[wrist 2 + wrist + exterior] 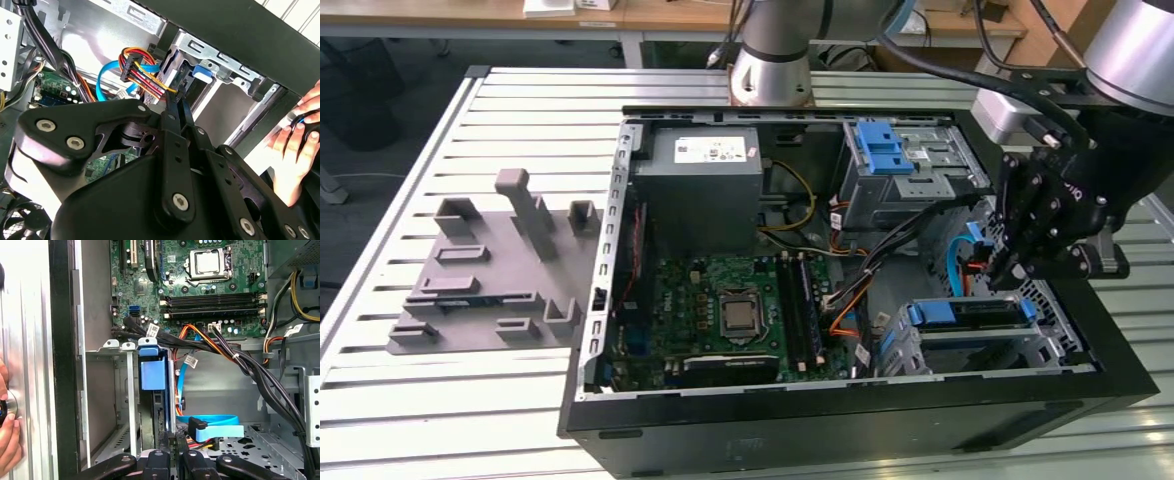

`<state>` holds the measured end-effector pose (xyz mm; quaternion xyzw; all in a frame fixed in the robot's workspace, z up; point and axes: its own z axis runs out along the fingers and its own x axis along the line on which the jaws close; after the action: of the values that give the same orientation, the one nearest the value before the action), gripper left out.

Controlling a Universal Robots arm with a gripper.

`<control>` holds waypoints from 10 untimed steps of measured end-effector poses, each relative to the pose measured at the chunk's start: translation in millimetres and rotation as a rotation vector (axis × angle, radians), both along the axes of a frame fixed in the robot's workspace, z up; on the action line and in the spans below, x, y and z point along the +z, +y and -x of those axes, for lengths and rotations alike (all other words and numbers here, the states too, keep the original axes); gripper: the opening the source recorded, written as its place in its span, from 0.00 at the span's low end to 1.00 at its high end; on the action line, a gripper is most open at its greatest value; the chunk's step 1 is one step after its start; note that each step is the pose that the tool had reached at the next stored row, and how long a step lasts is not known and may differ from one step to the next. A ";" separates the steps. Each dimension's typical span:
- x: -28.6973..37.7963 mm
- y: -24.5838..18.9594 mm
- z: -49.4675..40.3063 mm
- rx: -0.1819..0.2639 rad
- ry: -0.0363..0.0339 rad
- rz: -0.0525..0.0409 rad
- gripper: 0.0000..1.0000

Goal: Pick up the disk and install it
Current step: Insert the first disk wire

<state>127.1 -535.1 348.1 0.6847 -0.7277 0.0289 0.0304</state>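
Blue-framed disk: I see it standing in the drive cage at the near corner of the computer case. It is inside its slot, blue end facing up.
Risk, cables: the bundle of power leads and the blue data cable lie just beside the cage. A sideways drift of the arm could snag or unplug them.
Risk, seating: if the disk sits skewed in its rails, I judge a downward push would jam it or bend the cage.
Risk, person: a hand rests outside the case wall, close to the arm's swing.
Gripper: it hangs right beside the cage, pointed at the cable leads by the disk's end.
Jaws: in the second wrist view the two fingers lie almost together with something thin, most likely a cable lead, between them. Whether their tips touch the disk I cannot tell.
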 end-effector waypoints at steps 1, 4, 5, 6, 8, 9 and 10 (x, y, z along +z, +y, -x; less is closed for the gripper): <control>-0.2 -0.8 0.0 0.000 0.0000 0.0000 0.17; -1.9 -2.8 0.1 0.000 0.0009 0.0000 0.17; -2.9 -3.0 0.0 0.000 0.0020 0.0001 0.17; -3.8 -3.2 0.0 0.000 0.0028 0.0003 0.17; -5.3 -3.6 0.0 0.000 0.0035 0.0004 0.17; -5.8 -3.9 0.0 0.000 0.0035 0.0005 0.17; -6.4 -4.2 0.0 0.000 0.0035 0.0006 0.17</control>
<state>127.1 -539.3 341.8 0.6847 -0.7276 0.0278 0.0319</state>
